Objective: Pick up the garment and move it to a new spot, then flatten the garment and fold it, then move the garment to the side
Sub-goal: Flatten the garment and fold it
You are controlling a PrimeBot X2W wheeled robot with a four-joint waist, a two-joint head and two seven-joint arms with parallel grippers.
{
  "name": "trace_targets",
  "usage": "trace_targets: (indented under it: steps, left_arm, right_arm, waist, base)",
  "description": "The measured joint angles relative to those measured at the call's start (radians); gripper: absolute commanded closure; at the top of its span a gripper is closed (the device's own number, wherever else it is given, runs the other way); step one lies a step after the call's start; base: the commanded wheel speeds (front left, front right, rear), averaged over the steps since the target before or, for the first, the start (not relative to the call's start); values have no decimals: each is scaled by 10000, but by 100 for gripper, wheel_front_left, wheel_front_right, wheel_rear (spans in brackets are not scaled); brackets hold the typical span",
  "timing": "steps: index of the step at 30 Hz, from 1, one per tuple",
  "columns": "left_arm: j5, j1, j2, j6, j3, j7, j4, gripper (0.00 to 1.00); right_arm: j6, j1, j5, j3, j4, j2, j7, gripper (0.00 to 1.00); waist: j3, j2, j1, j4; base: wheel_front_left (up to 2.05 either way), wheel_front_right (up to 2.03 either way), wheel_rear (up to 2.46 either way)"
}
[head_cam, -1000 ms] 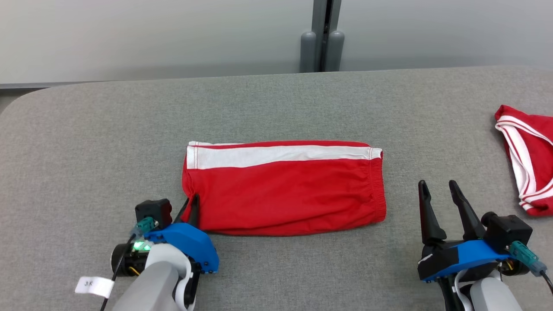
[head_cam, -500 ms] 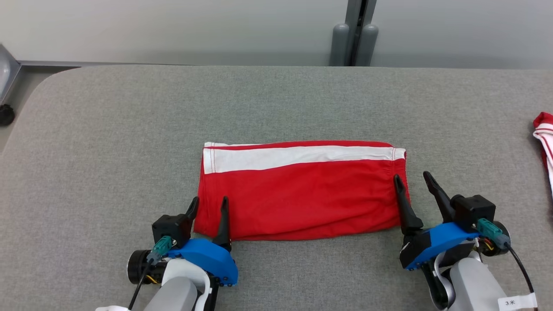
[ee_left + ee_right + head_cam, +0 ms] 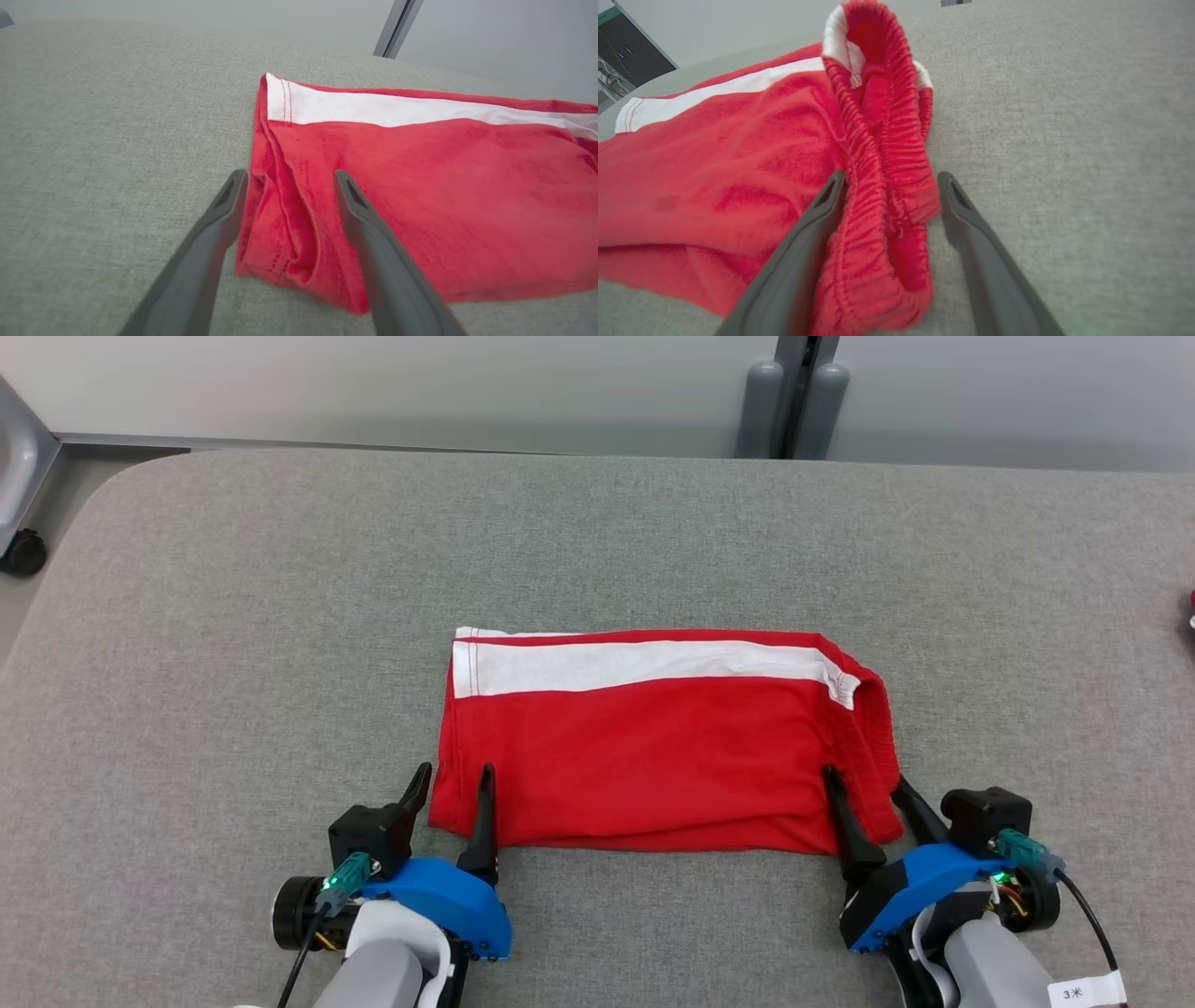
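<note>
Folded red garment (image 3: 653,747) lies mid-desk (image 3: 280,616). Left hand (image 3: 455,771) spread apart, straddling near-left corner. Right hand (image 3: 861,777) spread apart, straddling bunched near-right waistband corner

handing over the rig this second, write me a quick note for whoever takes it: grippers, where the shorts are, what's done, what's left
Left gripper: open, fingers straddling the near left hem corner of the red shorts, not clamped.
Right gripper: open, straddling the near end of the elastic waistband, which is bunched and raised there.
Shorts: folded, white stripe along the far edge, in the middle of the grey table.
Done: flattened and folded, judging by how they lie.
Left: probably close both grippers, lift, and move the shorts to the side.
</note>
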State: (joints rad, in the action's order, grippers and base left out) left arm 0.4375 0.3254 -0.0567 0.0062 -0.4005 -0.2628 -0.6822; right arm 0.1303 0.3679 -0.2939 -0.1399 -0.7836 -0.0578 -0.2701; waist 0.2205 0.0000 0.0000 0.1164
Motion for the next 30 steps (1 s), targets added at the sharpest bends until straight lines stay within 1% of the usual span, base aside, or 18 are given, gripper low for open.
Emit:
trace_targets:
  steps: [1,3,4,10,13,17,23,26,30]
  left_arm:
    - [-50,-4,4,-61,31,0,-4,0]
    - [-182,-4,13,-75,113,0,23,0]
    - [-222,-4,17,-92,159,0,38,0]
    - [-431,-6,44,-247,341,0,113,0]
    - [-447,-47,48,-307,405,0,130,0]
    - [-418,-146,54,-324,389,0,188,0]
    - [-324,-278,58,-332,362,0,184,0]
    - [-240,-369,58,-336,313,0,113,0]
    - [-54,-412,58,-347,79,0,73,0]
  right_arm:
    - [-10,7,-151,-140,15,-15,0,38]
    - [-12,1,-362,-238,109,-13,2,77]
    - [-12,-22,-516,-253,209,-6,8,100]
    - [4,-136,-1003,-25,633,-10,48,100]
    - [4,-255,-1166,247,752,-119,50,100]
    - [4,-313,-1329,805,951,-364,58,100]
    - [4,-382,-1292,1607,1195,-922,59,100]
    - [4,-287,-1281,1386,1406,-909,59,100]
    - [4,-130,-1641,211,1739,-665,58,100]
  waist:
    - [7,0,0,-22]
    - [23,0,0,-76]
    - [26,0,0,-105]
    - [-13,0,0,-256]
    - [-58,0,0,-325]
    - [-133,0,0,-415]
    - [-261,0,0,-566]
    - [-347,0,0,-622]
    - [-519,0,0,-560]
  base:
    - [0,0,0]
    - [0,0,0]
    - [0,0,0]
    - [0,0,0]
    - [0,0,0]
    - [0,0,0]
    - [0,0,0]
    - [0,0,0]
    - [0,0,0]
